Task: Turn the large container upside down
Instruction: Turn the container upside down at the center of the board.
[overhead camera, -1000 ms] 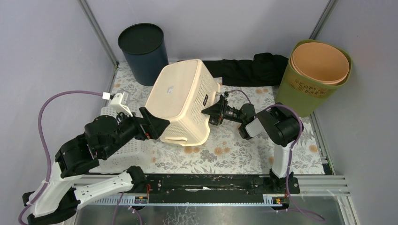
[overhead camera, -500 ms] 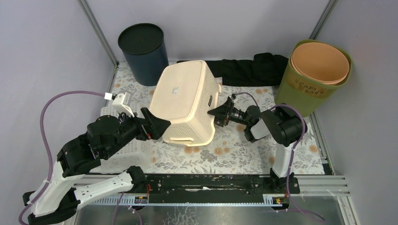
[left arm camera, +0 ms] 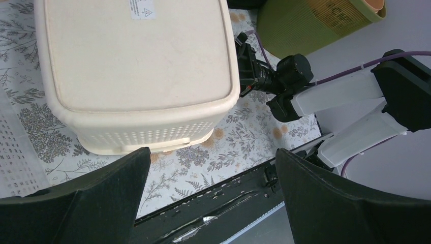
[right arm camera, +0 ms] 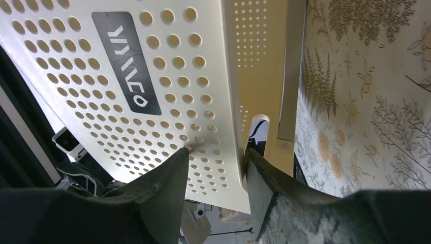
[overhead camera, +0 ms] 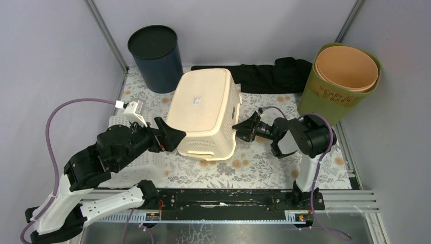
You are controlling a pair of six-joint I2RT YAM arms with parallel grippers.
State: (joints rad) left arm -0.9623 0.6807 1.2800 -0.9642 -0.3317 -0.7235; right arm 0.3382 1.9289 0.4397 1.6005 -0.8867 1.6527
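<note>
Our left fingers [left arm camera: 86, 198] are spread wide and hold nothing. They hang just beside the near left side of the large container [overhead camera: 203, 109], and the wrist view looks down on its upturned base. Our right fingers [right arm camera: 152, 193] stand a little apart, their tips up against the container's right wall, close to a black label [right arm camera: 126, 61] and a handle slot [right arm camera: 256, 129]. We cannot tell whether they clasp the wall or only touch it.

The large container, cream and perforated, sits upside down in the middle of the desk [overhead camera: 264, 162]. Its rim is still off the flowered covering on the right side and its flat base faces up, with a small white sticker [left arm camera: 142, 7] on it.

Under our left arm, by the left edge of the desk, lies a low white basket [overhead camera: 137, 170]. A dark round bin [overhead camera: 155, 53] stands at the far left corner. At the far right corner is a green bin [overhead camera: 325, 99] with an orange one [overhead camera: 347, 65] nested inside it. A black cloth [overhead camera: 269, 75] lies along the far edge between the two corners.
</note>
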